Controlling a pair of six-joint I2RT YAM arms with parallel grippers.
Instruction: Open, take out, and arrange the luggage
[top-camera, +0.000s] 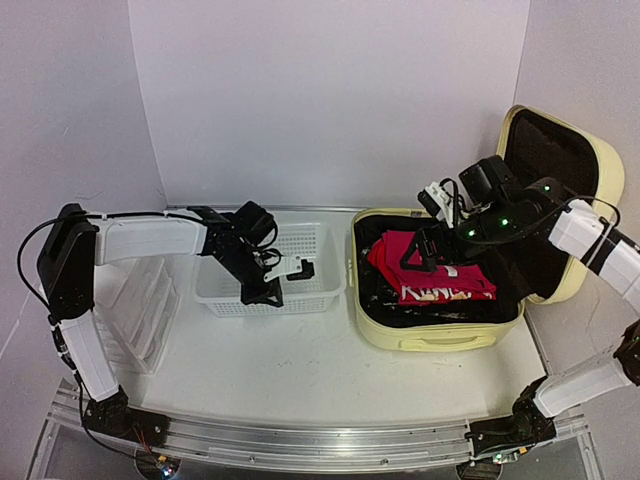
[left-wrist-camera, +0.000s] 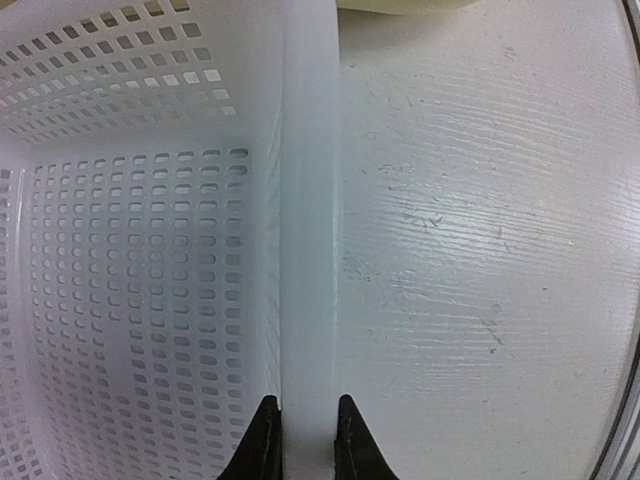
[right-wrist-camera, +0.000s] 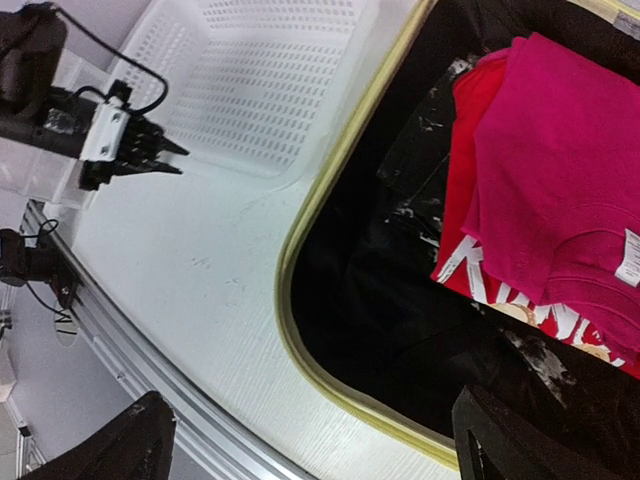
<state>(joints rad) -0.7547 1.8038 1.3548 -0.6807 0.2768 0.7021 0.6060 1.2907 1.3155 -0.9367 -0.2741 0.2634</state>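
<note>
The pale-yellow suitcase (top-camera: 430, 335) lies open on the right, its lid (top-camera: 590, 160) standing up against the right wall. Inside, on the black lining, lie a pink shirt (top-camera: 410, 255) and a red shirt with white letters (top-camera: 450, 290). My right gripper (top-camera: 428, 248) hovers open over the suitcase's left half, holding nothing. In the right wrist view its wide-apart gripper (right-wrist-camera: 320, 445) is above the yellow rim (right-wrist-camera: 300, 230), with the pink shirt (right-wrist-camera: 560, 160) at the upper right. My left gripper (top-camera: 265, 293) is shut on the rim of the white mesh basket (top-camera: 305, 240); the left wrist view shows the gripper (left-wrist-camera: 305, 440) clamping that wall (left-wrist-camera: 305, 250).
A white plastic drawer unit (top-camera: 140, 310) stands at the far left, beside the basket. A metal rail (top-camera: 300, 440) runs along the table's near edge. White walls close in behind and on both sides. Bare tabletop (left-wrist-camera: 480, 250) lies between basket and suitcase.
</note>
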